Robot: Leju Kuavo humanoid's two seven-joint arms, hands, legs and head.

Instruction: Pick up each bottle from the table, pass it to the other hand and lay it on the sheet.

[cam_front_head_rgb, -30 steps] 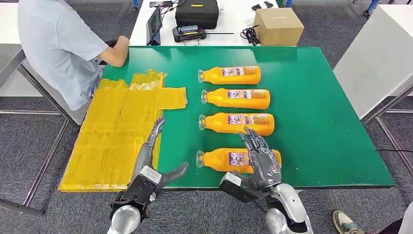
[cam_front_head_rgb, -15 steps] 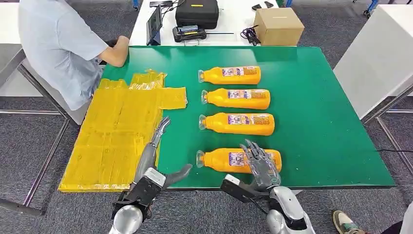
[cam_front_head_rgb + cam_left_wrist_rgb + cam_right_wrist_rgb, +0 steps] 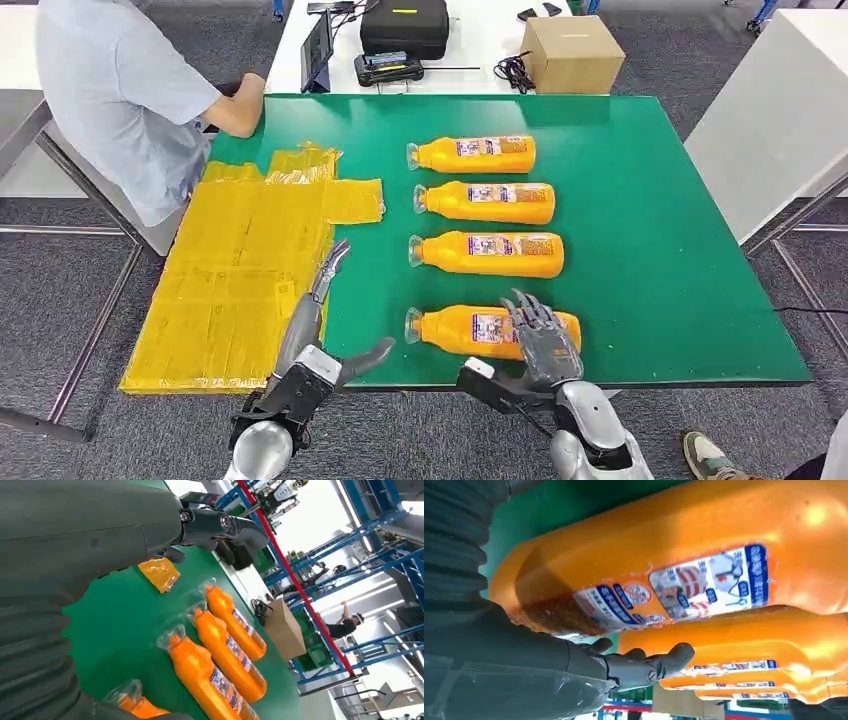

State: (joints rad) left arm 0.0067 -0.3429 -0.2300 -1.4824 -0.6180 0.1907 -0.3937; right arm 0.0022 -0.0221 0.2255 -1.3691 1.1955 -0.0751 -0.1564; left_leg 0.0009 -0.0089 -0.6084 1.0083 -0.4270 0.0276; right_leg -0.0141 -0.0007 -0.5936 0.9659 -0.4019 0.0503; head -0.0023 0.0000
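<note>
Several orange bottles lie in a row on the green table (image 3: 650, 250), caps toward the yellow sheet (image 3: 230, 270). My right hand (image 3: 540, 335) hovers spread over the base end of the nearest bottle (image 3: 455, 328), holding nothing. In the right wrist view that bottle (image 3: 684, 565) is very close, with my fingers (image 3: 644, 665) stretched out alongside it. My left hand (image 3: 315, 310) is open, fingers extended, at the sheet's right edge by the table's front. The left wrist view shows its fingers (image 3: 220, 525) above the table and the second bottle (image 3: 205, 672) beyond.
A person in a light shirt (image 3: 120, 90) leans on the table's far left corner beside the sheet. Behind the table stand a cardboard box (image 3: 572, 52) and a black case (image 3: 404, 25). The right third of the table is bare green.
My right hand has sunk, from higher above the nearest bottle to just over it. The left hand has hardly moved.
</note>
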